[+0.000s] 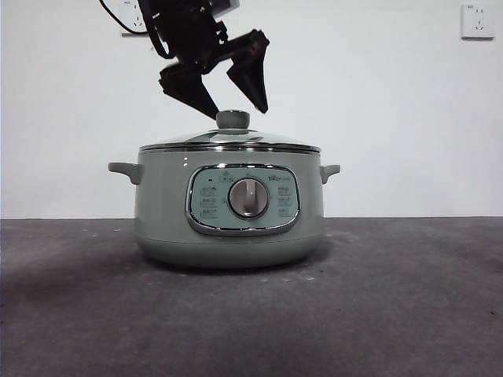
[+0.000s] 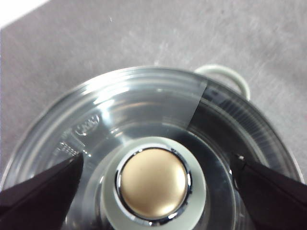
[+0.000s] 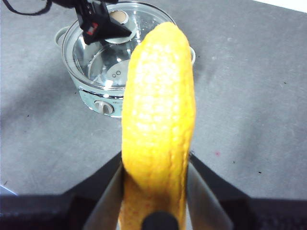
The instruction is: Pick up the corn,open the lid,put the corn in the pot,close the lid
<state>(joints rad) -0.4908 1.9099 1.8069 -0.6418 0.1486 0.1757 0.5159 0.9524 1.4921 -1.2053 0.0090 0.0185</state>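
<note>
Corn gripped in the right hand, left hand spread above the lid knob

The right hand (image 3: 154,191) is clamped on the corn (image 3: 158,120) — held high over the counter (image 3: 249,120), well apart from the pot (image 1: 228,212). Farther off, the left hand (image 1: 236,98) hangs tilted, jaws apart, either side of the knob (image 2: 153,184) of the lid (image 1: 228,141) (seated on the pot). Only the right wrist view shows the corn.

The corn (image 3: 158,124) hides part of the pot (image 3: 96,98) and is cut off below. The panel's (image 1: 243,199) small markings are unreadable.
</note>
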